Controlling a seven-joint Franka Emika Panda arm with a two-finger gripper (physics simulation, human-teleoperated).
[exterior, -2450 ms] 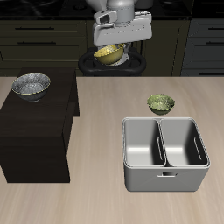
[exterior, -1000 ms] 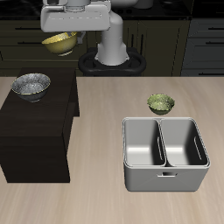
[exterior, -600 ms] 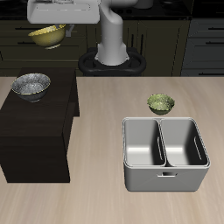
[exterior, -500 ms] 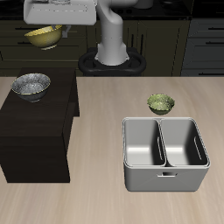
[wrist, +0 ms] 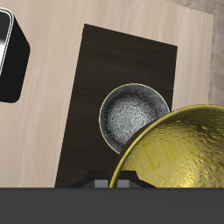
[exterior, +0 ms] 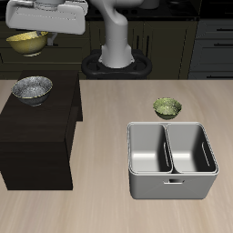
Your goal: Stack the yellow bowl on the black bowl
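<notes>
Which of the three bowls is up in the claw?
The yellow bowl, held in the air. The black bowl sits on the dark cabinet; the olive-green bowl on the table.

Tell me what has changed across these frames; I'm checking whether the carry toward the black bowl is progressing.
The gripper, shut on the yellow bowl, has swung sideways from in front of the robot's base to high above the dark cabinet, not yet over the black bowl. Nothing was let go. The black bowl, the olive-green bowl and the grey two-compartment caddy have not moved.
</notes>
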